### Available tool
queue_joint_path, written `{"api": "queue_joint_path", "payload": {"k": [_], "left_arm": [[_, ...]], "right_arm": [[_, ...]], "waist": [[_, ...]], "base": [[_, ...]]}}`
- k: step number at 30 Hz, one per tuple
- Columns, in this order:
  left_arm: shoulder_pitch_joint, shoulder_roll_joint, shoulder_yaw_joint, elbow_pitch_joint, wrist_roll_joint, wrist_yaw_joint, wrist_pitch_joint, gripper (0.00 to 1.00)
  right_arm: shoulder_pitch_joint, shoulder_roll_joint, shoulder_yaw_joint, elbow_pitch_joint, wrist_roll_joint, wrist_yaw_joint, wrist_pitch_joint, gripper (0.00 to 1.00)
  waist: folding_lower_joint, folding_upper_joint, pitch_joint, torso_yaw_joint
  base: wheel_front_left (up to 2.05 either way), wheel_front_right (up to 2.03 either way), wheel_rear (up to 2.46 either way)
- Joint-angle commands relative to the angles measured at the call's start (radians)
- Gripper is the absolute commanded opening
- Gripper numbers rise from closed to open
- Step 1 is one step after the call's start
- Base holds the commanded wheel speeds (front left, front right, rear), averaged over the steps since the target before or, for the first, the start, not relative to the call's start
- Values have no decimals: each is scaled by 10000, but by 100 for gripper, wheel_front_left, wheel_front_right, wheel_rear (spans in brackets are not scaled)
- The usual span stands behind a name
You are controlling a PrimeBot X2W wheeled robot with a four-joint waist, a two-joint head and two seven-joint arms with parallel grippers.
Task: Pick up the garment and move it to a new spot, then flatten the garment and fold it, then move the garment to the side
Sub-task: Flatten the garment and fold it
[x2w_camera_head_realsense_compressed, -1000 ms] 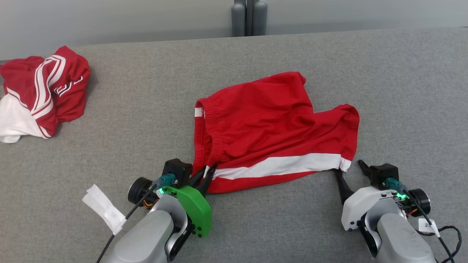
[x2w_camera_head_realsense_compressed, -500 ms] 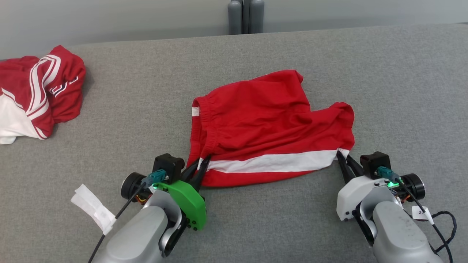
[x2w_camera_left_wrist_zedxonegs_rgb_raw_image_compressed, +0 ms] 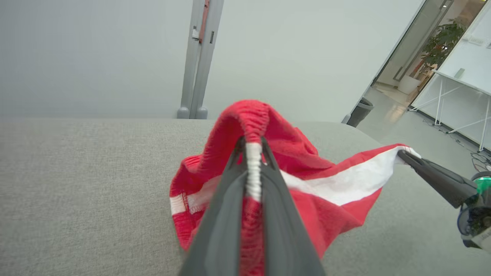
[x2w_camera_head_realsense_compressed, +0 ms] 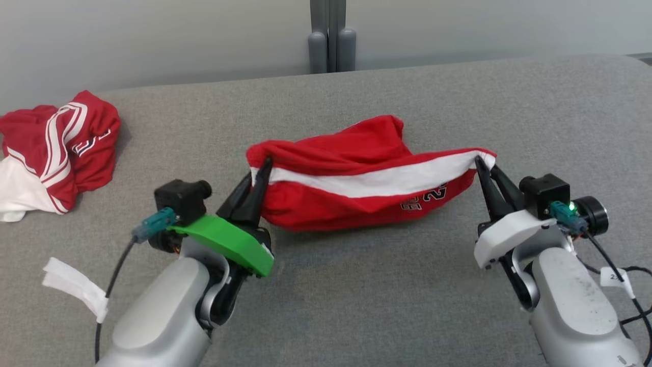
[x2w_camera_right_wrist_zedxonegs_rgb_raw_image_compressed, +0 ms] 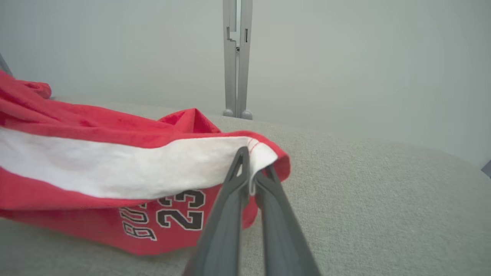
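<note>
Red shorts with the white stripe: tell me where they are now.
Head view centre: the red white-striped shorts hang stretched between the left tool and right tool, bottom resting on the grey fabric table.

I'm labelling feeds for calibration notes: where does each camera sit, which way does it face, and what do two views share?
Head view: on the head, facing forward and down at the grey surface; both forearms, left gripper, right gripper show.
Left wrist view: on the left wrist, facing the wall along its fingers, shut on the red shorts.
Right wrist view: on the right wrist, likewise, fingers pinching the hem.
Shared: red shorts, grey post.
</note>
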Motion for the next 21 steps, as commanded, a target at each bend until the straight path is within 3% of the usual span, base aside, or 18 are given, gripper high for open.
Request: {"api": "queue_joint_path", "payload": {"k": [1, 12, 16, 21], "left_arm": [[-30, 174, 207, -348, -141, -68, -76, 0], [-1119, 1701, 1303, -4288, -75, 631, 806, 0], [-1708, 2077, 1538, -5520, -254, 856, 1570, 0], [-2361, 2395, 1616, -6172, -237, 1052, 2354, 0]], "right_arm": [[50, -263, 112, -410, 173, -7, 148, 0], [-109, -1722, 251, -5674, 1724, -7, 2442, 0], [-219, -1834, -76, -7401, 1926, -7, 3315, 0], [-380, -1550, -404, -8603, 2314, -7, 4374, 0]], "waist": [[0, 0, -327, -134], [0, 0, -1380, -405], [0, 0, -1526, -530], [0, 0, -1479, -652]], "base": [[0, 0, 0], [0, 0, 0], [0, 0, 0], [0, 0, 0]]}}
